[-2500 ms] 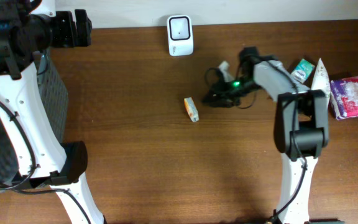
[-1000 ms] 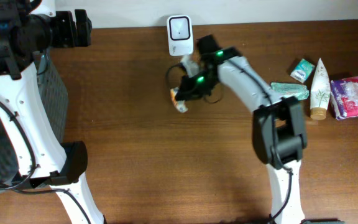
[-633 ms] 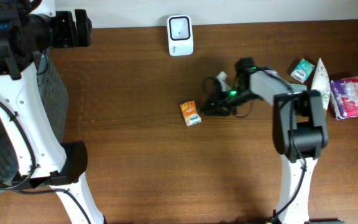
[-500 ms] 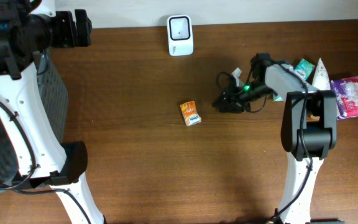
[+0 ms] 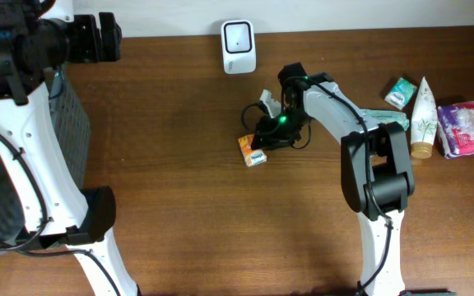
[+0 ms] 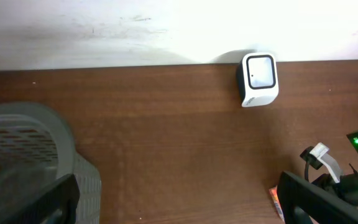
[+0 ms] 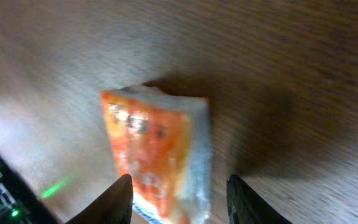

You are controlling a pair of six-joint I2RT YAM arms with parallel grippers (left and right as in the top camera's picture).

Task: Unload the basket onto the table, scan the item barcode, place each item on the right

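The item, a small orange packet (image 5: 252, 150), lies flat on the wooden table, below and slightly right of the white barcode scanner (image 5: 238, 35) standing at the back edge. My right gripper (image 5: 264, 136) hovers at the packet's upper right. In the right wrist view the packet (image 7: 157, 152) sits between and just ahead of the two dark fingertips, which stand apart, open, and do not touch it; this gripper (image 7: 179, 202) holds nothing. My left gripper (image 6: 173, 208) is wide open and empty, high at the far left, looking at the scanner (image 6: 259, 78) and a sliver of the packet (image 6: 275, 200).
A grey mesh basket (image 5: 66, 123) stands at the left edge. At the right lie a green sachet (image 5: 383, 119), a small green box (image 5: 400, 92), a cream tube (image 5: 422, 119) and a pink packet (image 5: 466, 127). The right arm's cables (image 6: 319, 155) hang near the packet.
A second ago the right gripper held the packet by the scanner. The packet then lay on the table while the gripper swung right. Now the gripper is back over it, opened.
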